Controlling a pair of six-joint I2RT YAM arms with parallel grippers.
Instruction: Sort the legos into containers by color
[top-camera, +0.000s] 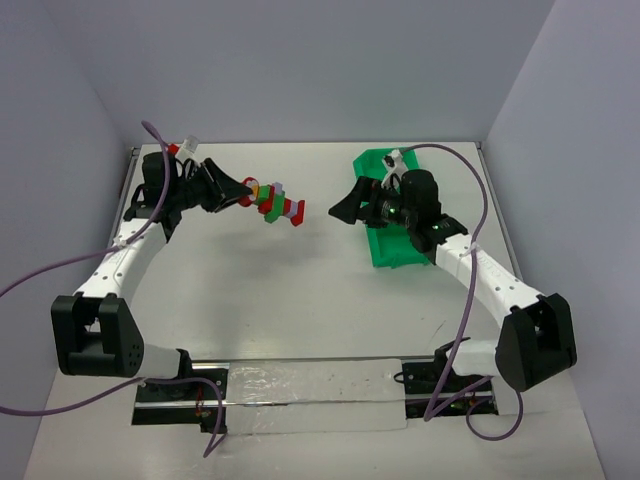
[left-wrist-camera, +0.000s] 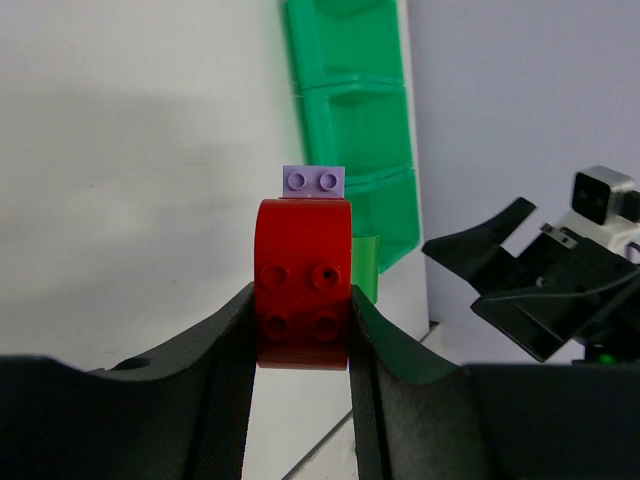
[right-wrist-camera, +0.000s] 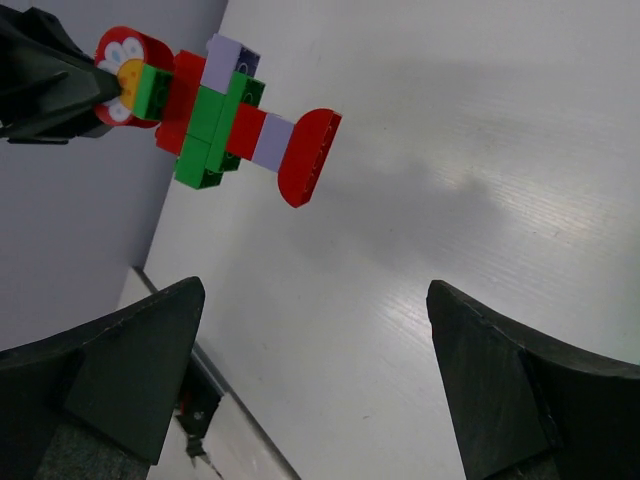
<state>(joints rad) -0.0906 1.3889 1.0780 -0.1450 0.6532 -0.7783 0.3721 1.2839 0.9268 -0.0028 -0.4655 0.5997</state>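
Nothing is sorted yet — the legos (top-camera: 272, 200) hang as one joined cluster over the far-left counter (top-camera: 300, 300), the left gripper (left-wrist-camera: 300, 340) jaws clamped on its red brick (left-wrist-camera: 302, 300), the right gripper (right-wrist-camera: 315, 380) jaws wide and empty near the tray (left-wrist-camera: 355, 120), where no brick shows.

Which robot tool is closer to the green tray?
Right. The right tool is open just beside the green tray, at its left edge. The left tool is far off across the table, holding the lego stack.
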